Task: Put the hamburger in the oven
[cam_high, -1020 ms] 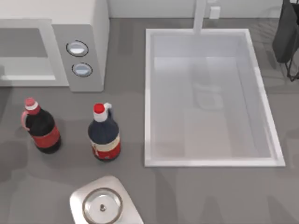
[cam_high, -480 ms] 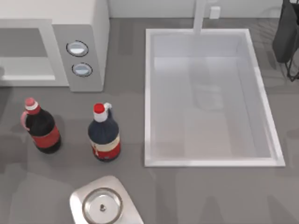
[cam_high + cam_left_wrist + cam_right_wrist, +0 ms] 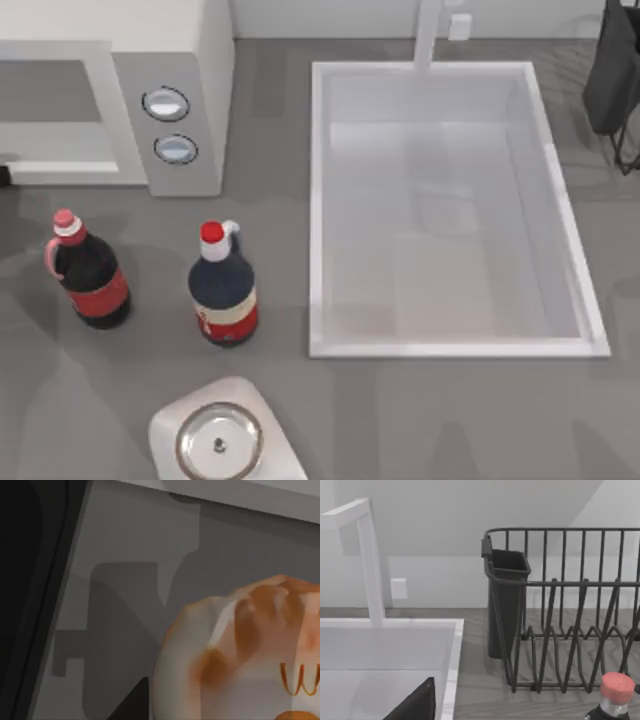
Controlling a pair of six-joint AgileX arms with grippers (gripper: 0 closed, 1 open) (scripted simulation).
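Top view: oven (image 3: pixel 110 95) sits at the table's (image 3: pixel 400 410) far left, cavity facing front, two dials on its grey panel. Two dark bottles stand in front of it, left bottle (image 3: pixel 88 270) and right bottle (image 3: pixel 222 287) well apart. Steel lid (image 3: pixel 219 440) on its pad at the near edge. Sink (image 3: pixel 318 200) takes the right half. A small dark bit of the left arm (image 3: pixel 4 176) pokes in at the left edge, just at the oven's front sill.

Left wrist view: hamburger (image 3: pixel 240 650) is right up against the camera, pale bun with orange-brown patches, grey surface behind it. Looks carried in the left claw, but only a dark fingertip is visible, so I can't tell its state.

Right wrist view: looks over the sink edge toward the dish rack (image 3: pixel 570 610), with a bottle cap (image 3: pixel 617 686) in the corner. Right arm appears parked off to the right; claw state can't tell either.

Progress: burger seems picked up and near the oven mouth. Left to do: insert and release.
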